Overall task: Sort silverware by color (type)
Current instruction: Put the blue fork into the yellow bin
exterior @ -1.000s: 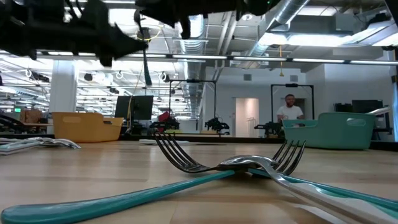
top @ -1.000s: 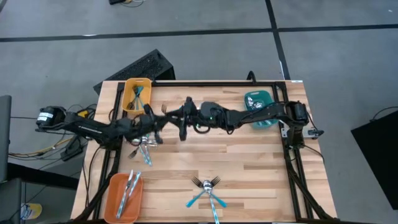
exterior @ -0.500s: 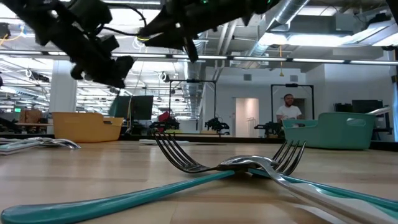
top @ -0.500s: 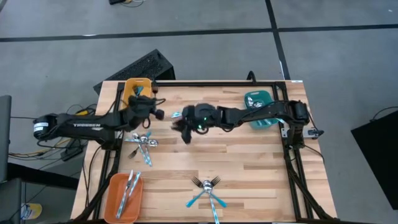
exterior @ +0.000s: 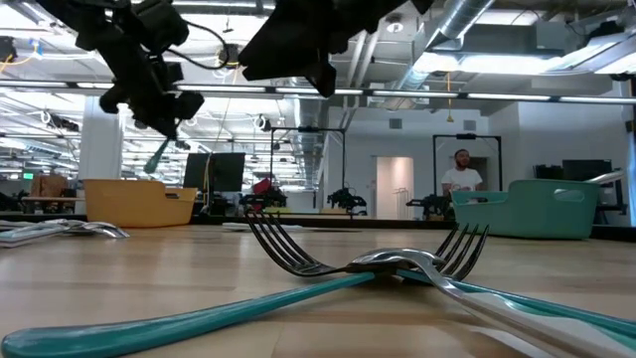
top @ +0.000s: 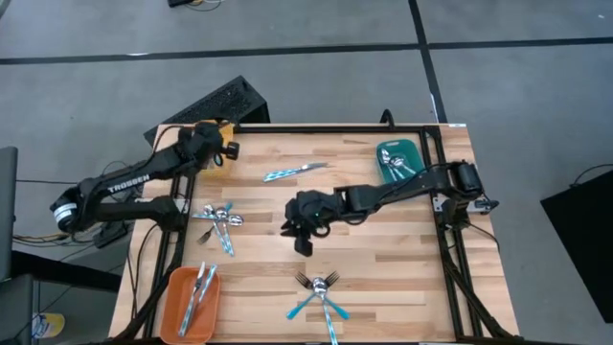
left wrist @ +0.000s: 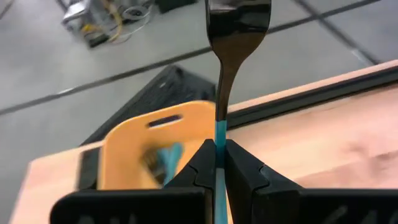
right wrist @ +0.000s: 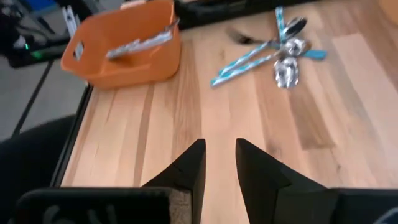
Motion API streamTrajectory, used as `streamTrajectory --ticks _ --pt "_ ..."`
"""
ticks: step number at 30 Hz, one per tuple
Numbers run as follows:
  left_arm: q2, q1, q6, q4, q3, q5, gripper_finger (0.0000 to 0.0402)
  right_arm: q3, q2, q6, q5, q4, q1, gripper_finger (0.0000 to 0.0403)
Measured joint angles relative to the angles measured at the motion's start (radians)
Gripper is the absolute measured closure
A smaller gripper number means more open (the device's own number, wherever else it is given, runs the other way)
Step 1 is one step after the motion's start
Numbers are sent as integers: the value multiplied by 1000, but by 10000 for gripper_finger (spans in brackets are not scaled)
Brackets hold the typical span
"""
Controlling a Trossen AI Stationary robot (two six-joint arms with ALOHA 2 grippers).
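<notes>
Nearest the table's front edge, crossed silver forks with light-blue handles (top: 319,292) are lying loose. Farther in, the right gripper (right wrist: 219,163) is being held over bare wood at mid-table, its fingers slightly parted around nothing. Beyond it, a blue-handled knife (top: 293,172) is lying alone. At the far left corner, a blue-handled fork (left wrist: 231,37) is being clamped by the left gripper (left wrist: 216,163) above what appears to be the yellow rectangular plastic tray (left wrist: 146,140).

The wooden table (top: 383,249) bears a yellow tray (top: 218,165), a teal tray (top: 395,161), an orange tray (top: 174,309), a lone knife (top: 293,172) and two silverware clusters (top: 218,222) (top: 321,292)
</notes>
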Motion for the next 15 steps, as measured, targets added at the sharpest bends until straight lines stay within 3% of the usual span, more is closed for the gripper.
streamTrajectory --ticks 8,15 --pt "27 185 -65 -129 21 99 401 0 0 1 16 -26 59 293" --pt "73 159 -98 -109 17 8 370 0 0 99 16 5 89 293"
